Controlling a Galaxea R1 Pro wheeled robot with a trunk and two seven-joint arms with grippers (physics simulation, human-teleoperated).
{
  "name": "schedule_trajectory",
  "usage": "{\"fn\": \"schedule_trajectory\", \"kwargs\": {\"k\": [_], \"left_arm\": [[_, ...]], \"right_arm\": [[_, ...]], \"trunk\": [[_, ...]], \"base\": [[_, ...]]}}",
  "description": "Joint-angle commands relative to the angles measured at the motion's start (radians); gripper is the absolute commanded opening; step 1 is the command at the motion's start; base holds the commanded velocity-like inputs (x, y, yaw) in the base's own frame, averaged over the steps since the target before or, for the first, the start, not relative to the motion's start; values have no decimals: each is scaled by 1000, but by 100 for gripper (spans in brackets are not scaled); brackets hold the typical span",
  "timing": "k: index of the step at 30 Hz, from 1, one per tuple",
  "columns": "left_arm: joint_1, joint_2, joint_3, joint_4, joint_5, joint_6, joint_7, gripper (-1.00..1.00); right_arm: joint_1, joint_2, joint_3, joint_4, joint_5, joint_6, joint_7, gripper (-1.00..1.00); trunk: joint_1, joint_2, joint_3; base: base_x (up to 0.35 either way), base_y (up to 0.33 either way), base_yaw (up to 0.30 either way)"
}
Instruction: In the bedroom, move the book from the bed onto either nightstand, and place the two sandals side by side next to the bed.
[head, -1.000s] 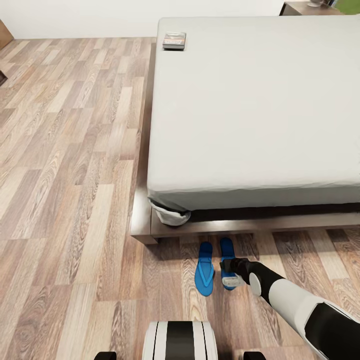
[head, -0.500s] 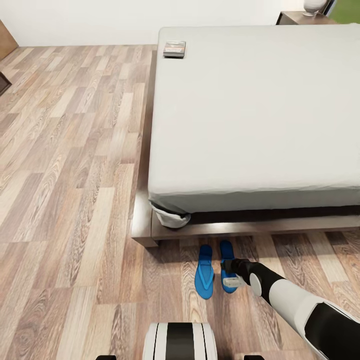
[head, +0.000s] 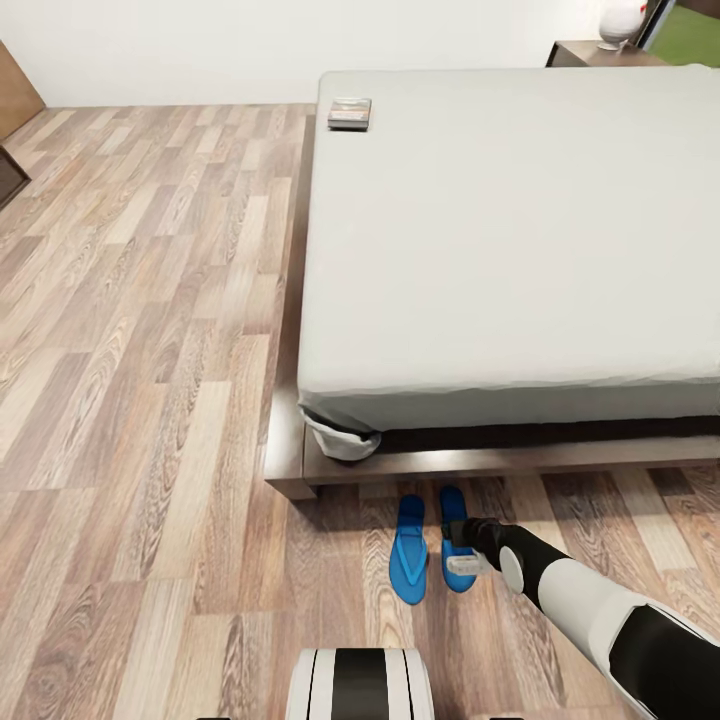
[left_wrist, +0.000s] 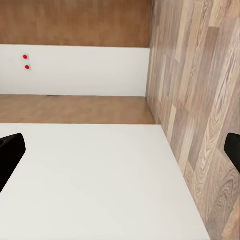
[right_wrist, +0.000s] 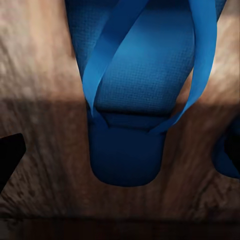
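The two sandals lie side by side on the floor (head: 150, 400) just off the foot of the bed (head: 500, 230), heels toward the frame, which is how the task wants them. The left sandal (head: 409, 563) sits at about 6 o'clock in the head view, and the right sandal (head: 457, 545) is just beside it. The right claw (head: 462, 545) hangs right over that sandal; the wrist view shows its dark tips wide apart, either side of the sandal's heel and gripping nothing. The book (head: 350, 113) rests at 12 o'clock near the mattress's far corner, well apart from the nightstand (head: 590, 52) at 1 o'clock, so that move looks not yet done.
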Motion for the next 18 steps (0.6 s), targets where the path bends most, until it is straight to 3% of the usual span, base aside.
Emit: {"fn": "schedule_trajectory", "kwargs": {"k": [1,18], "left_arm": [[0,0,-6,-1,11,-5,2,100],[0,0,-6,-1,11,-4,2,100]], "right_arm": [[0,-1,0,-4,4,-6,4,100],[0,1,2,19,4,-7,4,100]], "trunk": [[0,0,-1],[-1,0,3]], "base": [[0,0,0],[0,0,0]]}}
